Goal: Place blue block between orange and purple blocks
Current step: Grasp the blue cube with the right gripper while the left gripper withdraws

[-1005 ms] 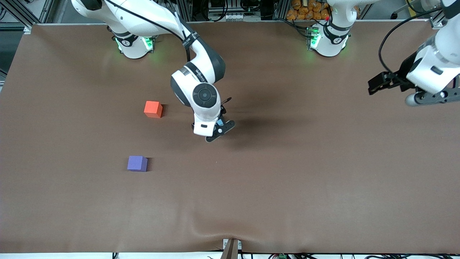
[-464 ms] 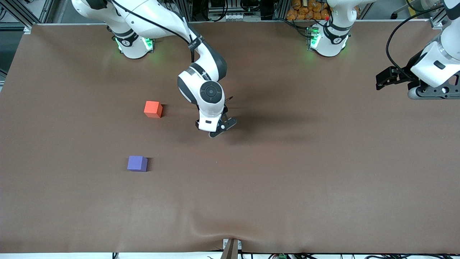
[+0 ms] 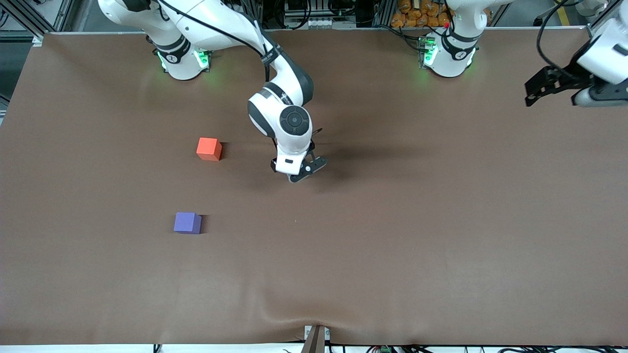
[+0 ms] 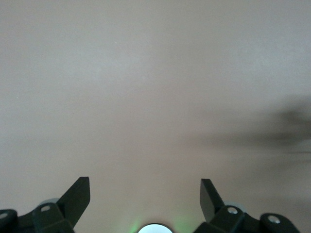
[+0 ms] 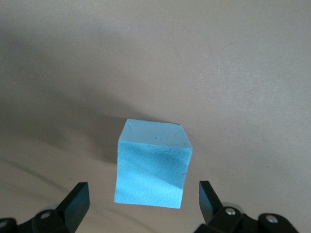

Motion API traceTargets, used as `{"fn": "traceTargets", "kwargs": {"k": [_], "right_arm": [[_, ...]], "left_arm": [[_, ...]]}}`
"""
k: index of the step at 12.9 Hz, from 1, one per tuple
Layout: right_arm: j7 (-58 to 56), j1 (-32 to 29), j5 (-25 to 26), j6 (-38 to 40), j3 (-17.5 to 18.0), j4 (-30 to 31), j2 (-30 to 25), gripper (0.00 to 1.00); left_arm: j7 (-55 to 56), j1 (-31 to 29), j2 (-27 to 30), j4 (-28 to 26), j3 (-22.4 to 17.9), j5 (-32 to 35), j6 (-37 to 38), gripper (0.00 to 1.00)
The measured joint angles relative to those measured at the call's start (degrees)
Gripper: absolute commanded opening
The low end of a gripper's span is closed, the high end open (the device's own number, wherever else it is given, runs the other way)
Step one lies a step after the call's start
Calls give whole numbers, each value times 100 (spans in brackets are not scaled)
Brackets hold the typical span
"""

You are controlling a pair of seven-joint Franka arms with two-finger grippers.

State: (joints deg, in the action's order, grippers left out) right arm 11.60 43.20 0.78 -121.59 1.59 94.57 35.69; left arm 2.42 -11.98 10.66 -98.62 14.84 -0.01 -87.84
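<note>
I see a brown tabletop (image 3: 441, 235) with soft shadows; metal framing (image 3: 44, 14) and cables (image 3: 343, 349) line its edges.

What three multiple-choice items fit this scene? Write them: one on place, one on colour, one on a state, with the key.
1. Which lies nearer the front camera: the small matte orange-red cube or the small matte violet-purple cube?
A. orange-red
B. violet-purple
C. level

2. What colour is the small matte cube under the right gripper?
A. sky-blue
B. green
C. yellow

3. How is the right gripper?
A. shut on the orange-red cube
B. open over the sky-blue cube
C. shut on nothing

Key: B, it sits lower in the front view; A, the right wrist view shows it; B, both fingers stand apart beside the cube. The left gripper, open, moves over the table's left-arm end.
</note>
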Motion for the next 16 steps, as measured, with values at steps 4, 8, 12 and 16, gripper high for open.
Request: {"fn": "traceTargets", "kwargs": {"k": [4,8,12,16], "right_arm": [[146,83,242,-251,-1,56,116,100],[165,83,501,-472,-32,61,176,100],[257,103,508,-517,-31,61,230,8],[431,107,509,-417,-41,8,188,0]], "left_arm": [[-20,-106,-241,412,-36,0,-33,100],[-20,-108,-525,702,-32,0,-33,100],[-19,-113,-553,709,-36,0,-33,100],[-19,-113,-642,708,-33,-3,-30,100]]}}
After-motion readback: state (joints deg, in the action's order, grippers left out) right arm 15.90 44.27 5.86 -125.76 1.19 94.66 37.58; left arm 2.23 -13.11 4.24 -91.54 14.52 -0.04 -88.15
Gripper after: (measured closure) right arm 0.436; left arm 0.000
